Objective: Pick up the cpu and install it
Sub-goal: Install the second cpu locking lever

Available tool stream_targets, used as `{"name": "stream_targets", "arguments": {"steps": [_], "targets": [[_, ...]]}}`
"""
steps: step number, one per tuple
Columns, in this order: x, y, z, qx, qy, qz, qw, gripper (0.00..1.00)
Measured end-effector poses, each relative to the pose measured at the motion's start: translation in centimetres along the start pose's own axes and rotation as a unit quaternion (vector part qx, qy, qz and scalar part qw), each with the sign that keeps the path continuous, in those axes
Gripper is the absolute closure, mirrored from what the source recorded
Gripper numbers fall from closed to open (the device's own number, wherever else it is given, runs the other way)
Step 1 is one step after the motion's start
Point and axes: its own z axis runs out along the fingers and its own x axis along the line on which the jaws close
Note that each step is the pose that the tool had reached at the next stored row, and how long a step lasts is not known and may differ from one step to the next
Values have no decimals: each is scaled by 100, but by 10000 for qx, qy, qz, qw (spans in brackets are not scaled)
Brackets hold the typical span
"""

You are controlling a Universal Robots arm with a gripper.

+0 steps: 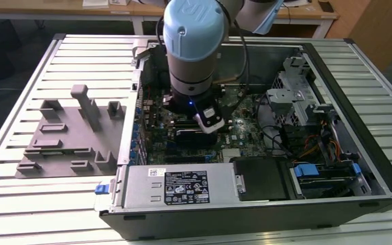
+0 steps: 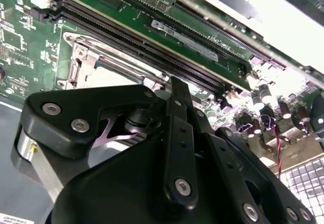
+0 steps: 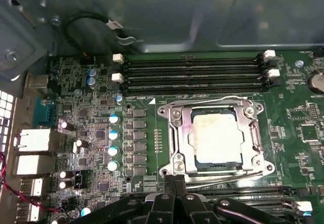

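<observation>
The cpu (image 3: 215,138), a silver square chip, lies flat in the metal socket frame (image 3: 174,133) on the green motherboard (image 3: 298,107). In the first wrist view my gripper (image 3: 174,179) stands just beside the socket's near edge, its black fingers pressed together with nothing between them. In the second wrist view the black gripper (image 2: 174,87) covers most of the socket, and a pale corner of the cpu (image 2: 109,77) shows past it. In the exterior view the arm reaches down into the open computer case, with the gripper (image 1: 208,127) low over the board.
Memory slots (image 3: 192,72) run along one side of the socket, and capacitors (image 3: 114,143) and rear ports (image 3: 33,140) along another. A grey fixture plate (image 1: 67,138) lies at the exterior view's left. The power supply (image 1: 182,186) and drive cages (image 1: 298,102) crowd the case.
</observation>
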Motion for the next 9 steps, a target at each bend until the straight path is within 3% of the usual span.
{"name": "stream_targets", "arguments": {"steps": [9], "targets": [[28,-24,63,-50,-5,-129,9999,89]]}}
